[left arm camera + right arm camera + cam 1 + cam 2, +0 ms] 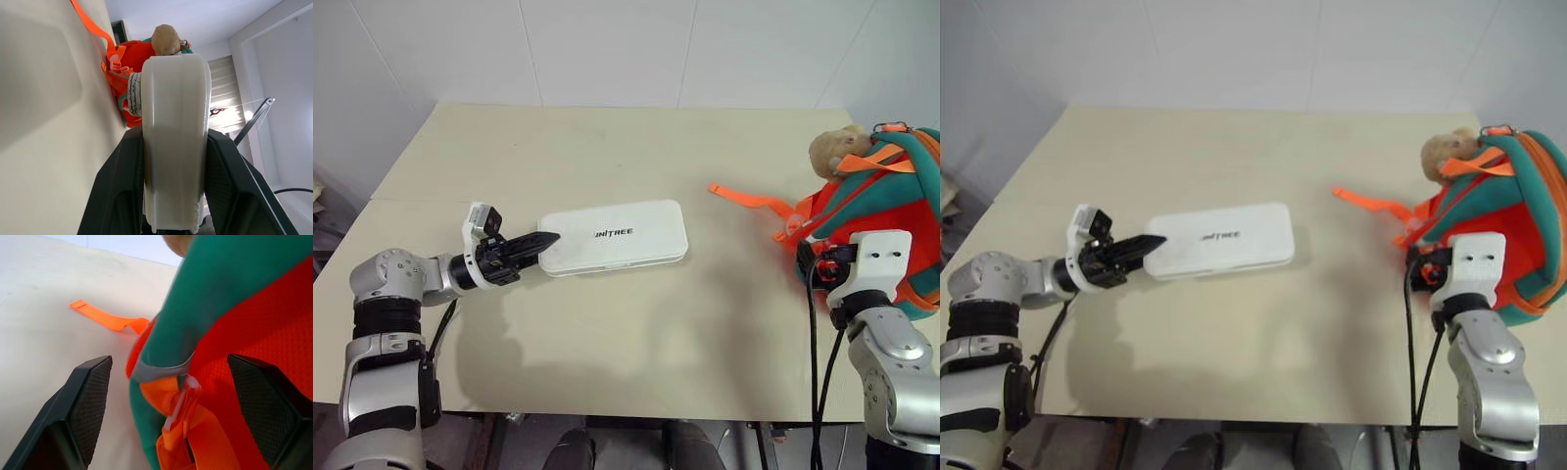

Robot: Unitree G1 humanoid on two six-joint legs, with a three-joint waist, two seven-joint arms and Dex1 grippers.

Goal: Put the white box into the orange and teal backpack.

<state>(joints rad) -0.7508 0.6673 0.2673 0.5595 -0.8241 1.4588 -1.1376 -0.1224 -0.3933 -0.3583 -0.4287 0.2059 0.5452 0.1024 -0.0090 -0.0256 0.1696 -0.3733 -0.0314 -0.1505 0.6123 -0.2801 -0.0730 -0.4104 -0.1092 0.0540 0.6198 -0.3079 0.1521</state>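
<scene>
The white box (615,236) was held flat above the table, its end pinched by the level left gripper (540,242); the right gripper (171,406) gaped wide at the backpack (886,211).

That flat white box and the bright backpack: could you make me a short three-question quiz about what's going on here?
1. True or false: the left gripper is shut on one end of the flat white rectangular box.
2. Which gripper has its fingers spread on either side of the orange and teal fabric backpack? A) left B) right
3. Fill in: the white box is held above the ______, not inside the backpack.

Key: 1 true. 2 B. 3 beige table.
</scene>
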